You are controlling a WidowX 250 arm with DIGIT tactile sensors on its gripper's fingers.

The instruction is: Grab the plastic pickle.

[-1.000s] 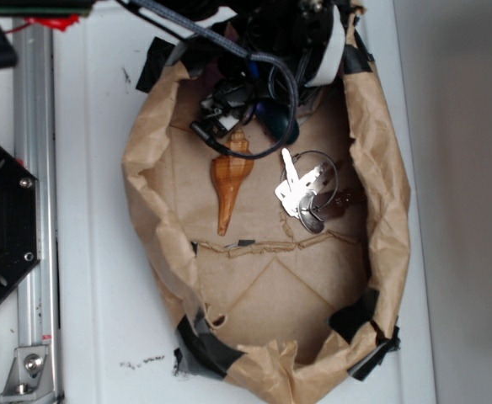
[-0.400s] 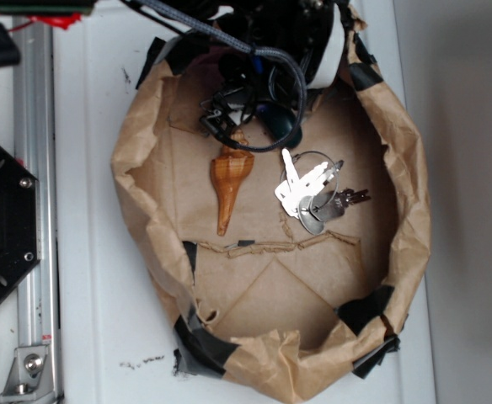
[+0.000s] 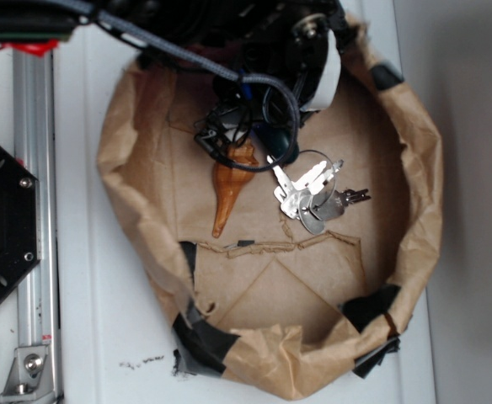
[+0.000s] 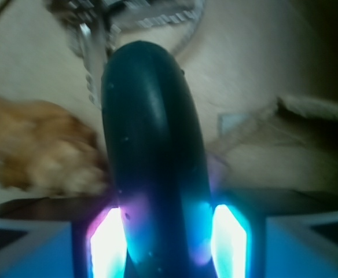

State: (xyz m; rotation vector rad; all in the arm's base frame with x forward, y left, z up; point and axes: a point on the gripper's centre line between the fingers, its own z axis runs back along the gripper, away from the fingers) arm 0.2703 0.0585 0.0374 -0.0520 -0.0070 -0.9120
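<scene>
since the earlier frames the arm has come further down into the paper bag point(image 3: 414, 202), and the bag's rim has spread wider and rounder on its left and right sides. the seashell point(image 3: 228, 187) now sits with its broad end tucked under the dark wrist hardware, and only its pointed lower part shows clearly, aimed toward the bag's bottom seam.

the gripper point(image 4: 168, 240) is pinching the plastic pickle point(image 4: 153, 150): in the wrist view the two glowing pads point(image 4: 106, 243) press against both sides of the glossy teal body, which runs straight out from between them toward the keys point(image 4: 99, 35). the shell appears there as a blurred orange mass touching the pickle's left flank.

in the exterior view the pickle point(image 3: 273, 133) is mostly hidden by cables and the gripper body; only a dark teal patch shows at the upper middle of the bag floor, just above the bunch of keys point(image 3: 309, 195) and beside the shell's wide end. the keys lie on their ring to the right of the shell, near it but apart from it.

black tape point(image 3: 202, 338) patches the bag's lower rim.
</scene>
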